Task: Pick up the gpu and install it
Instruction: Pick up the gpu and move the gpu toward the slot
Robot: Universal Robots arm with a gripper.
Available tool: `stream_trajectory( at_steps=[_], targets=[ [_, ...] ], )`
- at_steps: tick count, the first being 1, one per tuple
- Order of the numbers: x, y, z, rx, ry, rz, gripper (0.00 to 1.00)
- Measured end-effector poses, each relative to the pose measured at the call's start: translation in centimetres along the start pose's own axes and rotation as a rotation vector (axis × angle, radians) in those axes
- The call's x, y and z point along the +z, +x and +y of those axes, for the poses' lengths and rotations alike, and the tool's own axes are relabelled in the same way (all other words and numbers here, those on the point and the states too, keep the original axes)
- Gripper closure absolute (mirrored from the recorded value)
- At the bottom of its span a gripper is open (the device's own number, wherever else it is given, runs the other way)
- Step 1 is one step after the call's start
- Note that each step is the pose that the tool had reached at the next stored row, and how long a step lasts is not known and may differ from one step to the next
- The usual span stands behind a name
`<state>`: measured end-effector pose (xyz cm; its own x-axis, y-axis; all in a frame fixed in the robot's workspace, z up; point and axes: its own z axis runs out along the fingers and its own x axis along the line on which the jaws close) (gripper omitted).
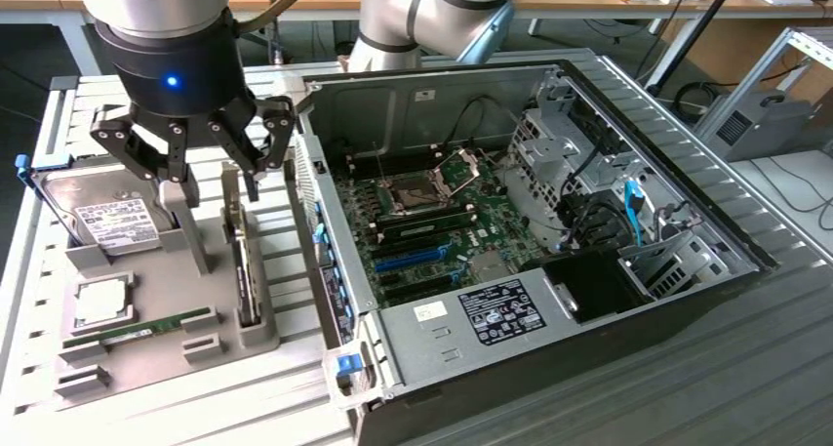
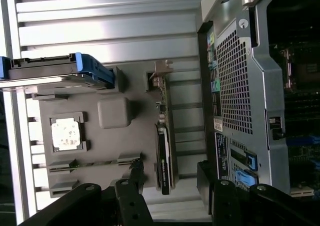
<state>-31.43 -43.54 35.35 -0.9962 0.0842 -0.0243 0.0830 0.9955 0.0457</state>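
Gripper (image 1: 218, 180): one, upper left of the exterior frame, fingers pointing down and spread apart with nothing between the pads. Open and empty.

Directly under it is one gpu (image 1: 241, 261), standing on edge in a slot of the grey holder (image 1: 170, 261). Its far end comes up between the two sets of fingers. In the wrist view, the gpu (image 2: 164, 146) runs along the line between the fingers (image 2: 132, 186), with holder surface visible on one side of the card and the table on the other. No contact seen.

Also on the holder, counted:
- One hard drive (image 1: 111, 217) with a white label and blue side rails, propped at a tilt toward the exterior view's left.
- One silver processor chip (image 1: 101, 302) lying flat in a square recess at lower left.
- One narrow green memory stick (image 1: 137, 327) lying just below the chip.

One holder, resting on the ribbed metal table (image 1: 729, 368).

One computer case (image 1: 547, 104) stands just beside the holder on the exterior view's right, with its side open.

The exterior view looks down into the case:
- One motherboard (image 1: 443, 226) with one empty processor socket (image 1: 419, 194).
- Blue expansion slots (image 1: 416, 261) below the socket.
- A labelled box (image 1: 501, 309) at the lower edge.
- Drive bays with cables at centre right.

The wrist view gives the outside face of the case's rear panel (image 2: 235, 85), a perforated grille with a row of ports alongside. It also shows the gpu's silver end bracket (image 2: 160, 73) at the end away from the fingers, and the black heatsink block on the card.
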Motion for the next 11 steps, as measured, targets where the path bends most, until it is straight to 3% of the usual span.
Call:
stream_trajectory(
  at_steps=[11],
  targets=[
    [1.57, 0.0, -0.07, 0.000, 0.0001, 0.0011, 0.44]
  ],
)
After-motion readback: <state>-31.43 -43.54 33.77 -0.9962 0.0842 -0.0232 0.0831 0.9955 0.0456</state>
